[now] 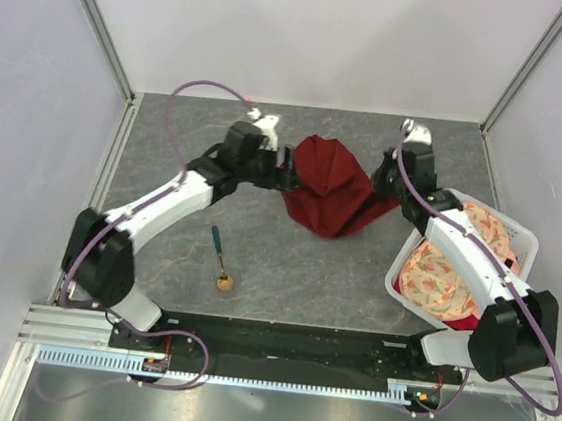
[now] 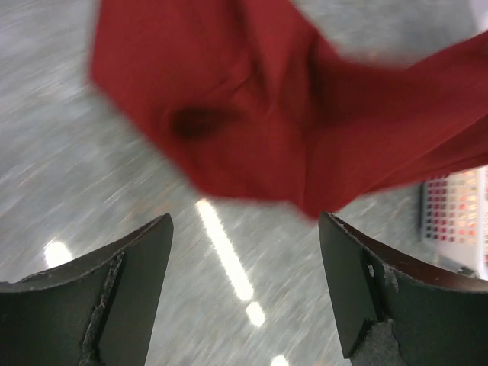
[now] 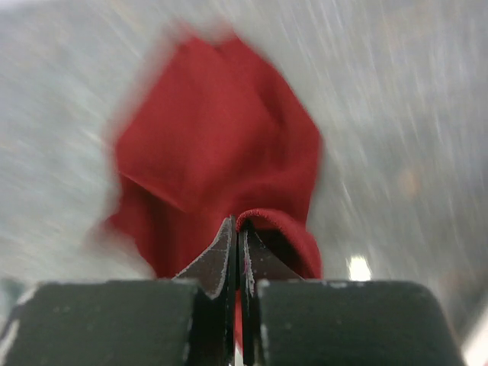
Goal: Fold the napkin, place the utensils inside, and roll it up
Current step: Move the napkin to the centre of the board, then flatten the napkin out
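The dark red napkin [image 1: 329, 185] is bunched and lifted at the middle back of the table. My right gripper [image 1: 381, 193] is shut on a hem at its right side; in the right wrist view the red edge [image 3: 271, 221] curls over the closed tips of that gripper [image 3: 238, 225]. Left of the cloth, my left gripper [image 1: 287, 168] is open. In the left wrist view the napkin [image 2: 252, 114] hangs just beyond that gripper [image 2: 244, 221], with nothing between its fingers. The spoon [image 1: 220, 259], green-handled with a gold bowl, lies on the table near the left arm.
A white basket [image 1: 468, 200] holding a peach floral cloth [image 1: 456, 269] stands at the right, under the right arm. Its corner [image 2: 457, 221] shows in the left wrist view. Grey walls and metal posts bound the tabletop.
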